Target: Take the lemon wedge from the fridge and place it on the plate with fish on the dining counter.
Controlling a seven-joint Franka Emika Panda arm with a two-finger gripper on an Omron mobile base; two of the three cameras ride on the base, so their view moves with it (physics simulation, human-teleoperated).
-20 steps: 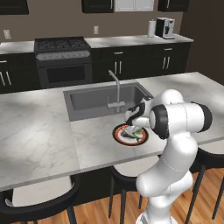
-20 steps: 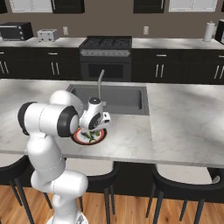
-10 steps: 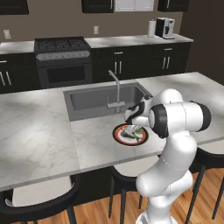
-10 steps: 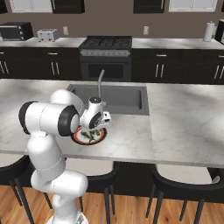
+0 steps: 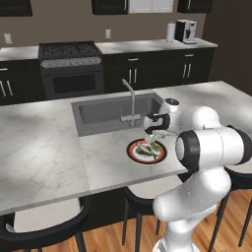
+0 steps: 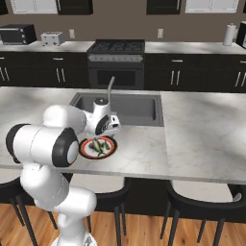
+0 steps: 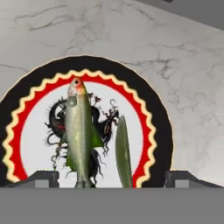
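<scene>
Dull green, the slim lemon wedge (image 7: 123,151) lies beside the pale fish (image 7: 79,131) on our red-and-black-rimmed plate (image 7: 154,113), gripper (image 7: 112,178) spread wide and empty, so we judge only retreat upward remains.

No legible text, labels, brands or numbers anywhere. Only marking: a black dragon-like figure, no lettering, painted on the white centre of the round plate (image 7: 39,144) with scalloped red-and-black rim, partly under the pale green fish (image 7: 79,131).
</scene>
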